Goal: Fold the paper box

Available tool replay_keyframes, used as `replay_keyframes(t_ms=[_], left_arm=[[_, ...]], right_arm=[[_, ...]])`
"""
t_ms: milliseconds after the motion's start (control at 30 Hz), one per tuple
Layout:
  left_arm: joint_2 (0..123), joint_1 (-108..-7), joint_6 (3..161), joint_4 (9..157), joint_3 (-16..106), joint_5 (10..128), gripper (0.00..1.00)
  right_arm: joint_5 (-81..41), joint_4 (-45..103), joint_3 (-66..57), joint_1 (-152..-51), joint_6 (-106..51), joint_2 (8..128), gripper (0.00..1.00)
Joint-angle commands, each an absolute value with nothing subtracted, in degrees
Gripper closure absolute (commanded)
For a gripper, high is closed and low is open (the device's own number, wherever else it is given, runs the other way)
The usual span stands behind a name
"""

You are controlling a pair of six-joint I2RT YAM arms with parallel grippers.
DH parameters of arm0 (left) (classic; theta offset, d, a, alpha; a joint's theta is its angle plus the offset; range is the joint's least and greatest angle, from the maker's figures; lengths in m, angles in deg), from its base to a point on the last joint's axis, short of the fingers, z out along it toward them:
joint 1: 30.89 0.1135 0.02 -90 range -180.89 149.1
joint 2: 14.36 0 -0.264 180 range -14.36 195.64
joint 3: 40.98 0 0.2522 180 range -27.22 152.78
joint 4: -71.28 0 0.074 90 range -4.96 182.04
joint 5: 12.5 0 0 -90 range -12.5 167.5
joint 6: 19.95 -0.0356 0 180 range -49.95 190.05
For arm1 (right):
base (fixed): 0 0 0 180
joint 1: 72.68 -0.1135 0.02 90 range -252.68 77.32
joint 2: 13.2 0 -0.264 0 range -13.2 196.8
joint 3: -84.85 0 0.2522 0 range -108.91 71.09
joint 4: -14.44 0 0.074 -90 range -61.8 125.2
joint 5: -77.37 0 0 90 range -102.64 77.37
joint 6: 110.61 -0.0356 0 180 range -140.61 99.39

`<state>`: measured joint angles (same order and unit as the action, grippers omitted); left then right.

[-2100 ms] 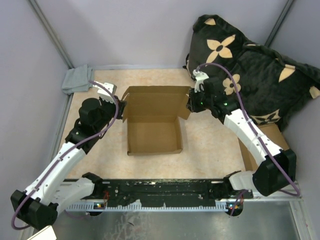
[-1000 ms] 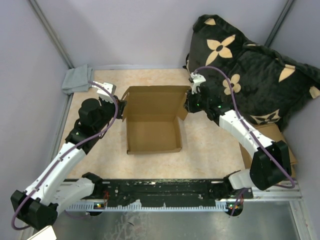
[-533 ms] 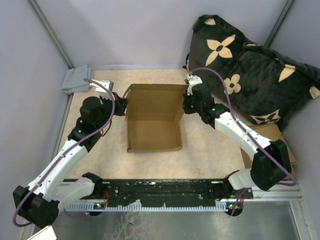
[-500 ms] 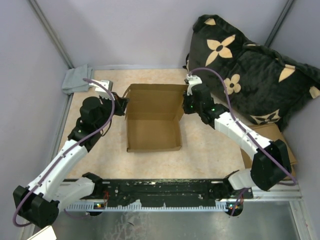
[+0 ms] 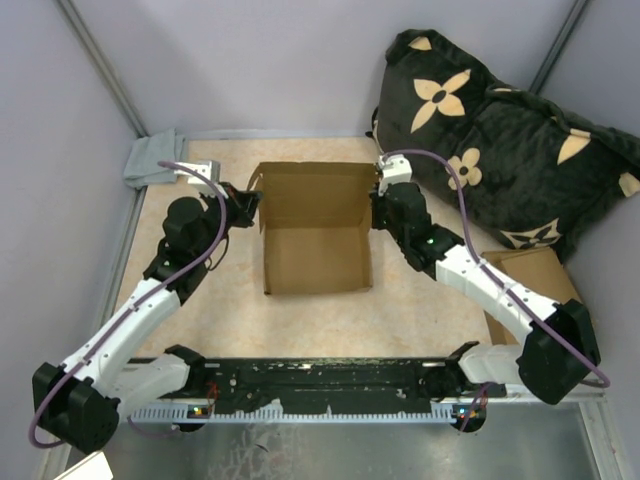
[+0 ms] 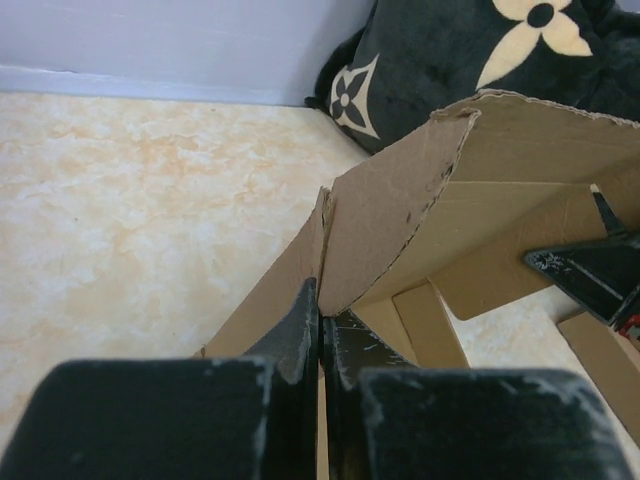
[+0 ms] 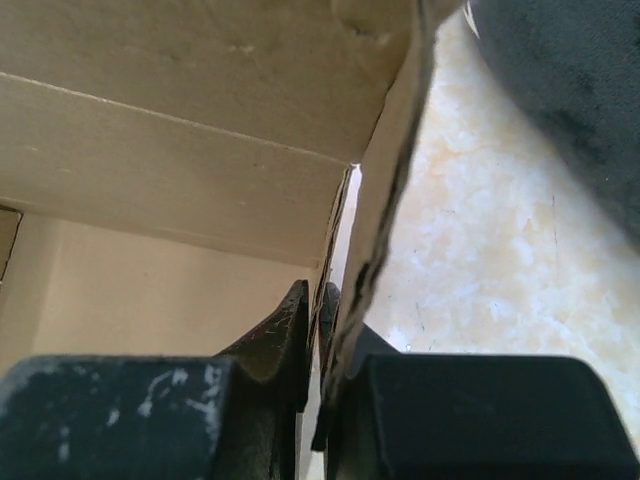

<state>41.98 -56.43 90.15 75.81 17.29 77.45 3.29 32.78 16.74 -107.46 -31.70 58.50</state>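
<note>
My left claw [image 5: 250, 203] was clenched on the upright left wall of the paper box [image 5: 315, 255], close to that box's far left corner. In the left wrist view its fingers [image 6: 300, 322] met on the thin cardboard edge with almost no gap. My right claw [image 5: 377, 212] was pinched on the box's right wall, close to its far right corner, with the cardboard edge running between the fingers [image 7: 285, 330] in the right wrist view. The box sat open-topped on the worktop [image 5: 420, 300], floor flat and far panel raised. A black cushion with tan flowers [image 5: 500, 130] lay beyond the box's far right corner. A grey cloth [image 5: 153, 160] lay beyond its far left corner, and flat cardboard pieces [image 5: 530, 268] lay well to the box's right.
</note>
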Motion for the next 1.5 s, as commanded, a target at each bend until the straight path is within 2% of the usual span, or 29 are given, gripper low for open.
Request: replay_keyframes(t_ms=[0, 500, 1000, 1467], left_arm=[[43.6, -57.1, 94.4, 70.2, 15.5, 73.2, 1.00], [39.3, -57.3, 99.4, 72.2, 6.2, 70.7, 1.00], [29.6, -57.7, 105.6, 76.7, -2.9, 69.1, 0.96], [25.5, -58.1, 112.2, 76.9, -4.7, 66.1, 0.95]], right_arm=[[4.3, 20.8, 18.5, -111.1, -30.5, 56.1, 0.93], [15.1, 15.4, 28.4, -118.8, -31.3, 54.7, 0.92], [18.1, 18.0, 37.1, -124.4, -38.4, 49.7, 0.92], [20.5, 19.5, 38.4, -126.7, -41.1, 49.3, 0.91]])
